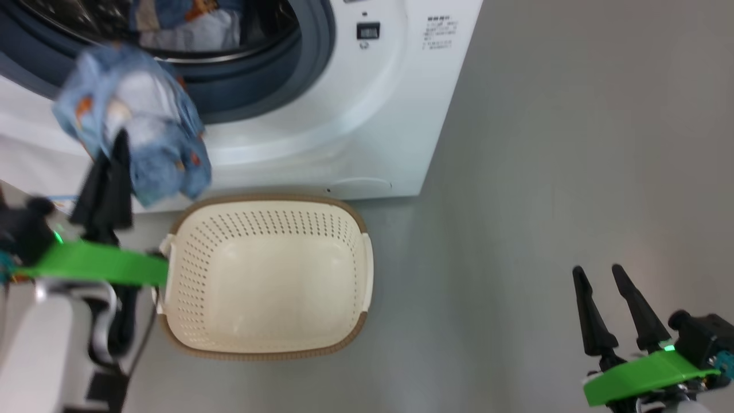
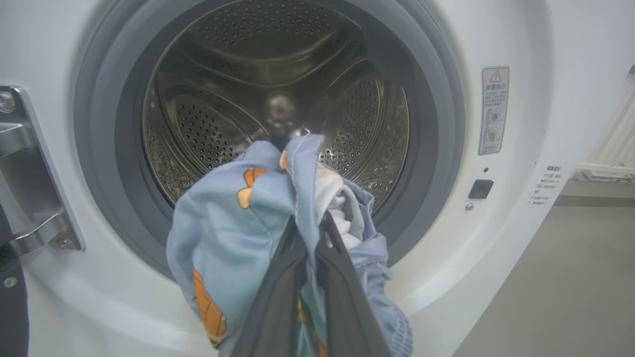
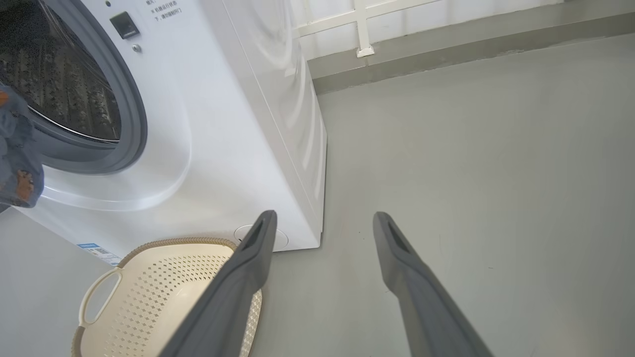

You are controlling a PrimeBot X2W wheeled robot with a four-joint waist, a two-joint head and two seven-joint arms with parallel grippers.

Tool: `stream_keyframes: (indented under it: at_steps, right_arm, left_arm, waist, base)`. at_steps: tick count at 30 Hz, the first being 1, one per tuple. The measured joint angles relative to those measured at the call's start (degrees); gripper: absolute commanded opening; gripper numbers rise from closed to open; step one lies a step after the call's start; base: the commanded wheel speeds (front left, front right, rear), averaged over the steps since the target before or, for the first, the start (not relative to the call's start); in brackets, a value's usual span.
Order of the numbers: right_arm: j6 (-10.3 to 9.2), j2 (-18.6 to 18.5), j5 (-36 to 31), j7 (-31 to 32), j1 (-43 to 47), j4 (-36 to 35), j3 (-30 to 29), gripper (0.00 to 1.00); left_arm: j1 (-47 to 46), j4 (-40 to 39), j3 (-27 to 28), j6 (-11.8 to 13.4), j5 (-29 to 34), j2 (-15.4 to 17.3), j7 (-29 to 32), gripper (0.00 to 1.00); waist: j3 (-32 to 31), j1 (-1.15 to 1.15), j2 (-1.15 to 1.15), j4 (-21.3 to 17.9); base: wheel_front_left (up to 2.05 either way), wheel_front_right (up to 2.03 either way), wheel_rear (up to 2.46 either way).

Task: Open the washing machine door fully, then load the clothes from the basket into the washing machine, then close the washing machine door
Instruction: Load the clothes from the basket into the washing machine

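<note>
Just outside washing machine (image 2: pixel 516 124) rim, left gripper (image 2: pixel 308 220) pinches clothes (image 2: pixel 223 233).

Smooth grey floor (image 3: pixel 471 148), white frame (image 3: pixel 362 20) behind

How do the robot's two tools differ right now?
The left tool is shut on the clothes; the right tool is open and holds nothing. The left tool is up at the washing machine opening; the right tool hangs over the floor. Both are dark and two-fingered.
</note>
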Motion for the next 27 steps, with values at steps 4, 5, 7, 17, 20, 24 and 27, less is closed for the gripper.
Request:
stream_keyframes:
  at_steps: [4, 5, 7, 17, 20, 24, 27]
  right_arm:
    - [0.0, 0.63, -0.75, 0.0, -2.24, -0.04, 0.89, 1.0]
    - [0.0, 0.85, -1.2, 0.0, -2.72, -0.02, 1.27, 1.0]
    - [0.0, 1.33, -1.41, 0.0, -3.61, 0.0, 1.87, 1.0]
    - [0.0, 3.01, -1.38, 0.0, -4.96, 0.74, 4.3, 1.0]
    - [0.0, 3.14, -1.37, 0.0, -5.73, 0.67, 5.04, 1.0]
    - [0.0, 3.67, -1.37, 0.0, -6.56, 0.7, 5.8, 1.0]
    - [0.0, 3.76, -1.36, 0.0, -6.82, 0.67, 5.87, 1.0]
  left_arm:
    - [-7.01, 5.39, -0.92, 0.0, -2.57, 1.31, -0.01, 0.0]
    - [-8.38, 6.93, -1.21, 0.0, -3.09, 1.67, -0.01, 0.0]
    - [-10.83, 10.12, -1.55, 0.0, -3.64, 2.74, 0.0, 0.0]
    - [-22.75, 21.58, -3.31, 0.0, -4.58, 8.25, 0.0, 0.0]
    - [-26.64, 24.14, -3.85, 0.0, -4.71, 8.82, 0.0, 0.0]
    - [-32.49, 24.88, -3.31, 0.0, -3.68, 10.9, -0.01, 0.0]
    - [-35.66, 24.7, -1.02, 0.0, -1.87, 11.43, -0.02, 0.0]
  waist:
    - [2.73, 0.0, 0.0, -0.8]
    - [3.37, 0.0, 0.0, -1.09]
    - [4.51, 0.0, 0.0, -1.86]
    - [7.88, 0.0, 0.0, -8.02]
    - [8.76, 0.0, 0.0, -9.71]
    - [10.05, 0.0, 0.0, -11.52]
    - [10.85, 0.0, 0.0, -12.68]
  base:
    - [0.0, 0.0, 0.0]
    - [0.0, 0.0, 0.0]
    - [0.0, 0.0, 0.0]
    - [0.0, 0.0, 0.0]
    - [0.0, 0.0, 0.0]
    - [0.0, 0.0, 0.0]
    - [0.0, 0.0, 0.0]
